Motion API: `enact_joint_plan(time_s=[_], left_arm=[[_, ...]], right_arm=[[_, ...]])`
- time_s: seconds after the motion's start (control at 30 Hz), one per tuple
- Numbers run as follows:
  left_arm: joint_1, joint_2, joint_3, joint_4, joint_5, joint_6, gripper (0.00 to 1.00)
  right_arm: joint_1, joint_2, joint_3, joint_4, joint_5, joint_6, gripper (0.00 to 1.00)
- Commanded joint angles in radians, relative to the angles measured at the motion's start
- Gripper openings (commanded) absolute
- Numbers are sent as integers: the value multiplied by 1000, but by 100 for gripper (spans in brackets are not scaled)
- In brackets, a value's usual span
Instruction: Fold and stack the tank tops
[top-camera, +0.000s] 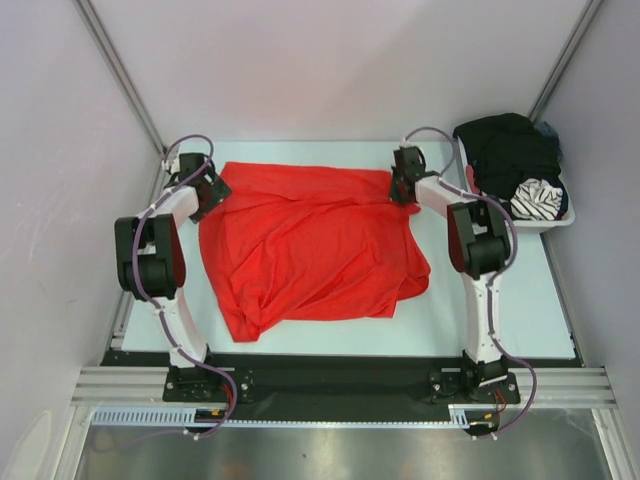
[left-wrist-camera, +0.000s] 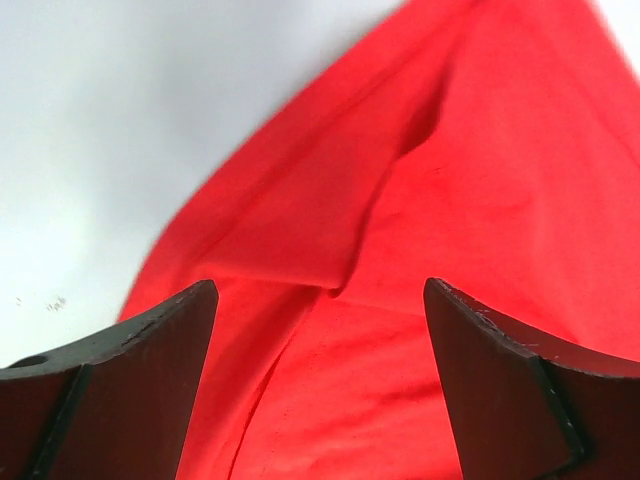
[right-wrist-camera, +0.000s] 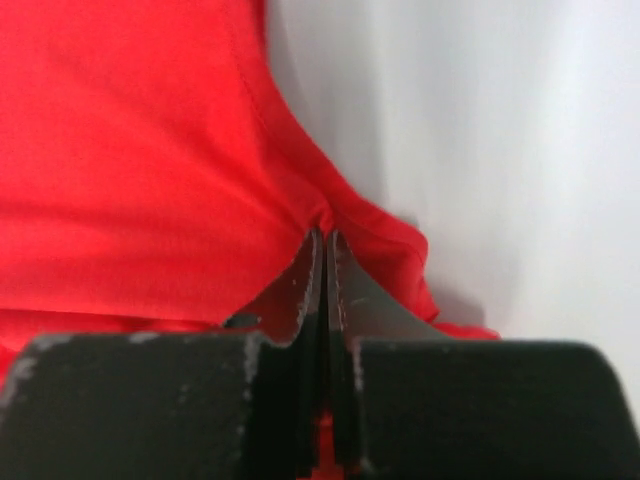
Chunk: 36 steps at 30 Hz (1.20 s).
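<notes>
A bright red tank top (top-camera: 310, 250) lies spread and rumpled across the middle of the table. My left gripper (top-camera: 203, 190) hovers at its far left corner, open, with red cloth (left-wrist-camera: 420, 250) below and between the two fingers (left-wrist-camera: 150, 380). At the far right corner my right gripper (top-camera: 402, 188) is shut on the edge of the red tank top (right-wrist-camera: 150, 150), which bunches at the fingertips (right-wrist-camera: 328, 240). The black tank top (top-camera: 505, 150) is heaped in the white basket at the far right.
The white basket (top-camera: 555, 222) also holds a black-and-white striped cloth (top-camera: 538, 198). Grey walls and slanted metal posts close in the table on three sides. The pale table top (top-camera: 500, 320) shows around the red cloth.
</notes>
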<state>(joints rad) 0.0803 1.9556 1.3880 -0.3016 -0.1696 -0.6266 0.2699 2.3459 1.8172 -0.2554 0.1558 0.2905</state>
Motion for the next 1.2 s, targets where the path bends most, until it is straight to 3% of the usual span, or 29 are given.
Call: enact_joint_plan(time_s=[0.0,0.03,0.13,0.33,0.5,0.63,0.87,0.93,0.97,1.03,1.07,1.17], left_arm=[[-45,-89,-15,18,2,31,90],[-56,-93,-18,18,1,33,90],[-111,-104,-33,10,-7,39,90],[-186,-158,-133,32,13,57,89],[-205,-223,-245,30,-27,45,87],[-205,-273,-388,88,-1,33,81],[-205,-225,-385,67,5,48,81],[-205,-213,-376,70,34,57,65],[-205,-212,-377,67,41,57,46],[-205,-224,-411,68,62,41,23],[-205,-242,-432,61,67,21,1],[-220,-372,-562,107,134,-68,0]], right_arm=[[11,-190,-287,-23,33,-1,0],[12,-230,-434,26,21,15,0],[41,-361,-618,60,13,44,0],[51,-542,-818,74,17,75,2],[49,-664,-884,42,48,70,3],[43,-674,-885,18,53,87,3],[43,-688,-894,38,16,99,2],[43,-692,-891,31,13,101,0],[45,-704,-894,27,22,104,0],[38,-718,-897,7,31,121,0],[34,-740,-907,2,36,122,0],[9,-772,-927,-21,37,127,0]])
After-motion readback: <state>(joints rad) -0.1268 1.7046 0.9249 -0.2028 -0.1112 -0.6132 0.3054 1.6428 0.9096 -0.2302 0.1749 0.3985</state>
